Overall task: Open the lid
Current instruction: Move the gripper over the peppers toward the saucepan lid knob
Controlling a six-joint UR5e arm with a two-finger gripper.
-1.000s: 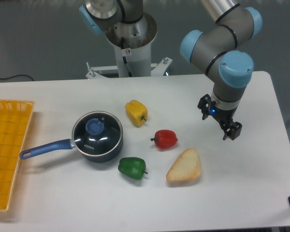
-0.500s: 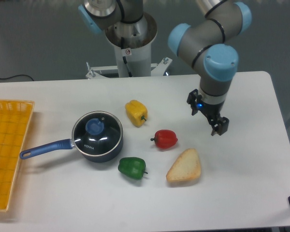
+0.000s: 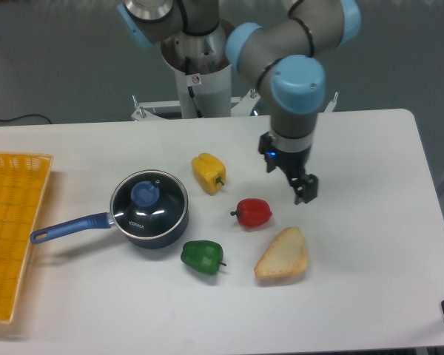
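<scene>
The round clear glass lid (image 3: 149, 203) with its blue centre knob (image 3: 145, 194) sits flat on the dark blue saucepan (image 3: 152, 231), left of the table's middle. The saucepan's long blue handle (image 3: 68, 227) points left. My gripper (image 3: 290, 177) hangs above the table to the right of the pan, just up and right of the red pepper (image 3: 253, 213). Its fingers stand apart and hold nothing. It is well clear of the lid.
A yellow pepper (image 3: 209, 172) lies up and right of the pan, a green pepper (image 3: 203, 257) below it, and a bread slice (image 3: 283, 255) at the lower right. A yellow basket (image 3: 11, 222) stands at the left edge. The robot base (image 3: 201, 66) stands behind.
The arm has swung left across the table, carrying the gripper from the right side toward the red pepper. The lid, pan and food have not moved.
</scene>
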